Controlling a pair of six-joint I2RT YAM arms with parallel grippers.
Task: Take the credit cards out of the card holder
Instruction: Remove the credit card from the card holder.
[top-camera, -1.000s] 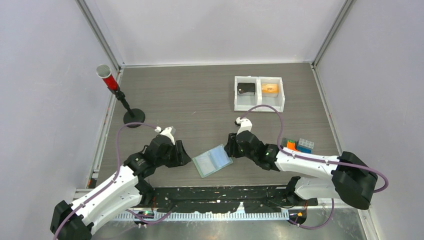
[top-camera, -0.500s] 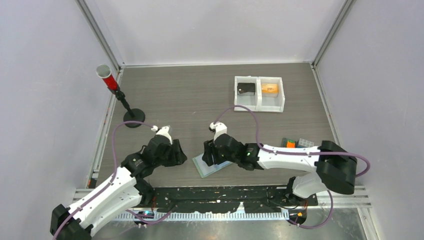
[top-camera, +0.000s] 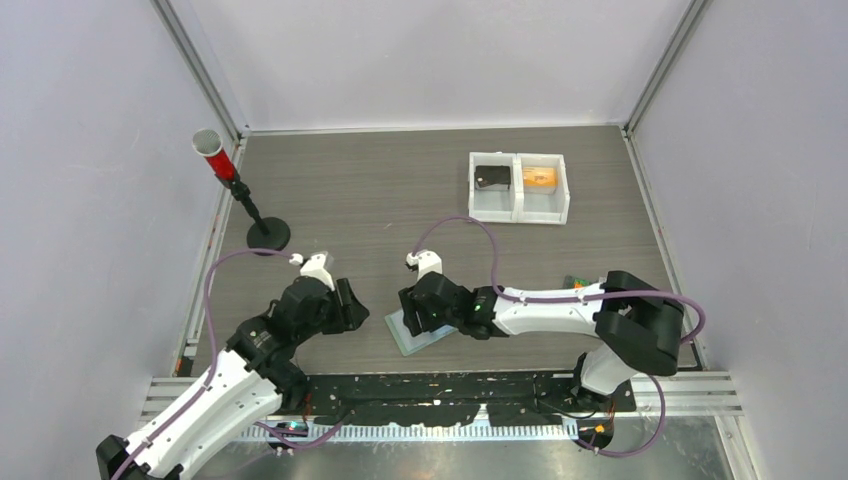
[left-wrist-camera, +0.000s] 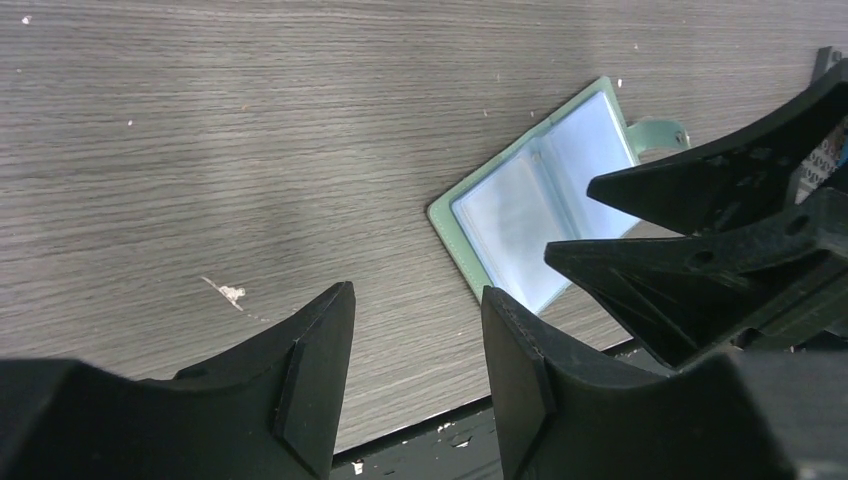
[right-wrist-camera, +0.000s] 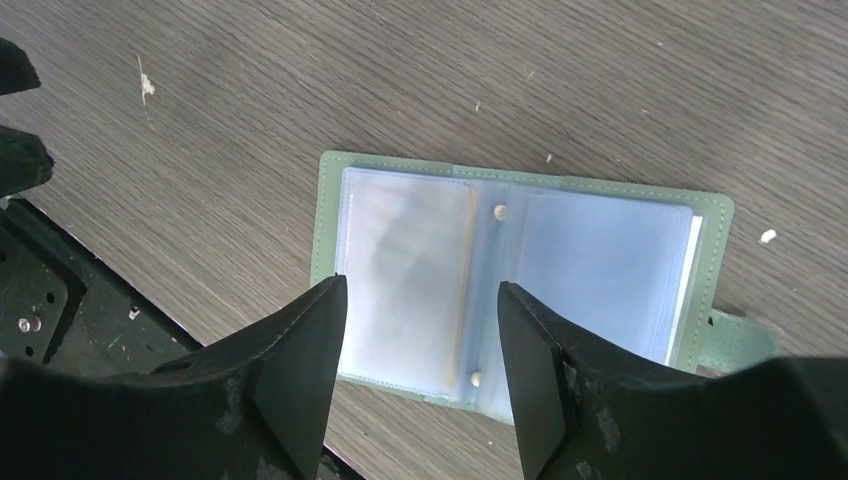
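Right gripper (right-wrist-camera: 420, 300) swung left since a second ago, now over card holder (right-wrist-camera: 590, 260), lower centre of top view; jaws parted, empty. Left gripper (left-wrist-camera: 417, 300) half open, empty. Holder splayed flat: matte sage cover, glossy blue-grey pockets, woodgrain table (top-camera: 350, 190).

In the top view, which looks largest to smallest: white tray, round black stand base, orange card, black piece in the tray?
1. white tray
2. round black stand base
3. orange card and black piece, which look about alike

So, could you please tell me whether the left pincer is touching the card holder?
Apart. The top external view shows a strip of bare table between the left pincer and the card holder.
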